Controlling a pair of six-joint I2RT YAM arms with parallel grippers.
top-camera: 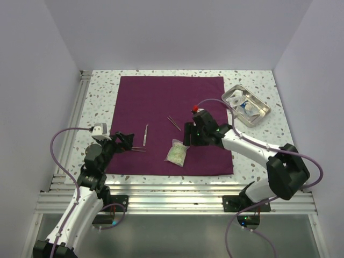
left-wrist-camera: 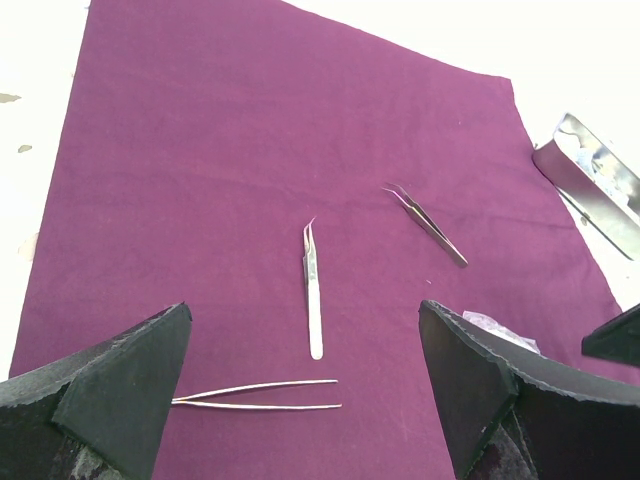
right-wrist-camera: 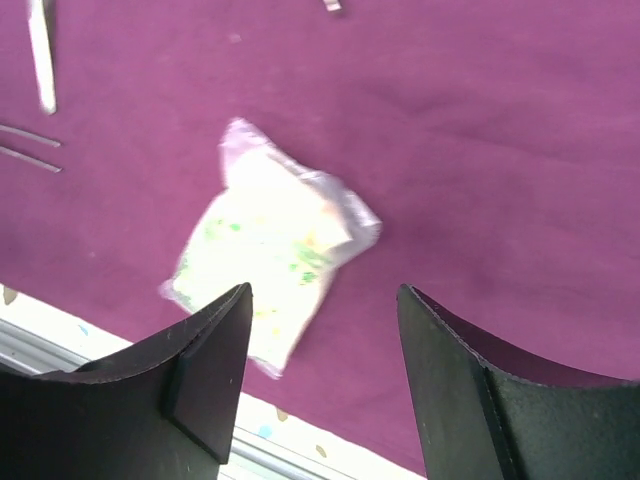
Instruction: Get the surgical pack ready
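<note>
The surgical pack [top-camera: 172,110] lies spread flat as a big plum-purple square sheet, also filling the left wrist view [left-wrist-camera: 230,150] and the right wrist view [right-wrist-camera: 480,130]. On it rest three tweezers [top-camera: 145,134] [top-camera: 173,123] [top-camera: 138,149] and a small clear bag [top-camera: 177,152] of pale contents. My left gripper [left-wrist-camera: 303,305] hovers open at the sheet's near left, with thin forceps [left-wrist-camera: 255,395] low between its fingers. My right gripper [right-wrist-camera: 323,290] hangs open over the sheet's middle. The bag [right-wrist-camera: 270,250] lies just ahead of its left finger, untouched.
A metal tray [top-camera: 246,105] holding small packets stands on the speckled table at the back right, off the sheet; its corner shows in the left wrist view [left-wrist-camera: 595,190]. An aluminium rail [top-camera: 177,196] runs along the near table edge.
</note>
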